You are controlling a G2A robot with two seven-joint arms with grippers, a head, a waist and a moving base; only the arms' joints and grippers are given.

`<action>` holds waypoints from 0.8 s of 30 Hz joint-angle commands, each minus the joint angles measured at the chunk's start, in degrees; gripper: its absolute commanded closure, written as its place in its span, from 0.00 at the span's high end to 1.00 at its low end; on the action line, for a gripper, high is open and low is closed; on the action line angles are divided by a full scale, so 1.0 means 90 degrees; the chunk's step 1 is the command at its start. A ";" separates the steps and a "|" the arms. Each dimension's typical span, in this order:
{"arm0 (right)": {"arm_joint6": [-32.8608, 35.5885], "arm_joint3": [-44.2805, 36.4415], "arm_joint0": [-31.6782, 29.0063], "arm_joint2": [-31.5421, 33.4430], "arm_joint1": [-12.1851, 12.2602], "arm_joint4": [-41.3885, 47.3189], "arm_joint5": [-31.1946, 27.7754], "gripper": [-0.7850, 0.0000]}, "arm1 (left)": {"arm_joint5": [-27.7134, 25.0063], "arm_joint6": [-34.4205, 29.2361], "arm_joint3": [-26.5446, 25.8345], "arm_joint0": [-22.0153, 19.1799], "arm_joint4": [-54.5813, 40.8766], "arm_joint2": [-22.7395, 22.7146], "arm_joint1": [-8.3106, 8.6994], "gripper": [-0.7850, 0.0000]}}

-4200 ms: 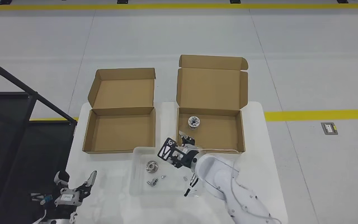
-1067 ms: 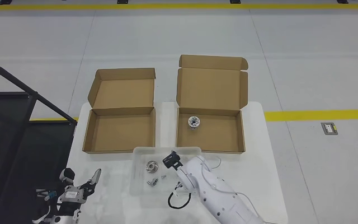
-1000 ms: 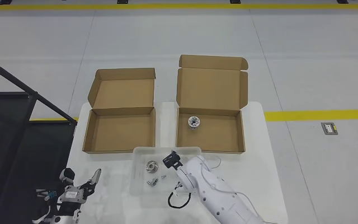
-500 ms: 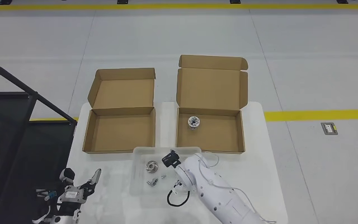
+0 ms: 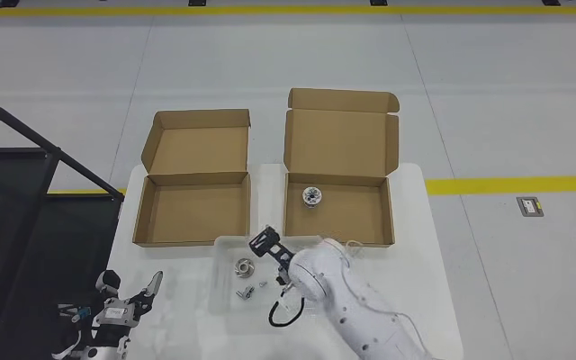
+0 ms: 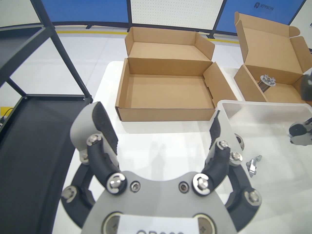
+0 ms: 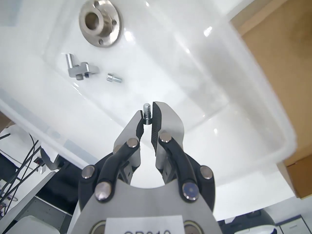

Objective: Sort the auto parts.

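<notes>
My right gripper [image 7: 147, 118] was shut narrow on a bolt [image 7: 147, 112]. Its head was pinched between the pads [image 7: 156, 122] and its threaded end poked out past the fingertips. I held it over the tray [image 7: 243, 79], which sat on the table [image 5: 180, 279] just in front of the two boxes.

On the tray floor lay a flange [image 7: 100, 26], a bracket [image 7: 79, 68] near it, and a screw [image 7: 114, 78] just beside the bracket. All three were apart from the bolt in my grip.

The left box [image 5: 193, 211] stood open with its lid folded back and its floor bare. The right box [image 5: 351, 216], open the same way, held one toothed part [image 5: 310, 195] near the back left of its floor.

My left gripper [image 6: 156, 115] was spread wide and held nothing. It hung over the near left corner of the table, well apart from the tray's parts, with the black rack [image 6: 29, 122] just beside it.
</notes>
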 commanded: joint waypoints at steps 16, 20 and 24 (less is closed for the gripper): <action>-0.0421 -0.1737 -0.0658 0.0729 0.0262 -0.0957 -0.0254 0.00 | 0.0000 0.0000 0.0000 0.0000 0.0000 0.0000 0.0000 1.00; -0.0763 -0.1268 -0.0556 0.0952 0.0239 -0.0725 0.0186 0.00 | 0.0000 0.0000 0.0000 0.0000 0.0000 0.0000 0.0000 1.00; -0.1058 -0.0380 -0.0075 0.1234 0.0187 -0.0399 0.0695 0.00 | 0.0000 0.0000 0.0000 0.0000 0.0000 0.0000 0.0000 1.00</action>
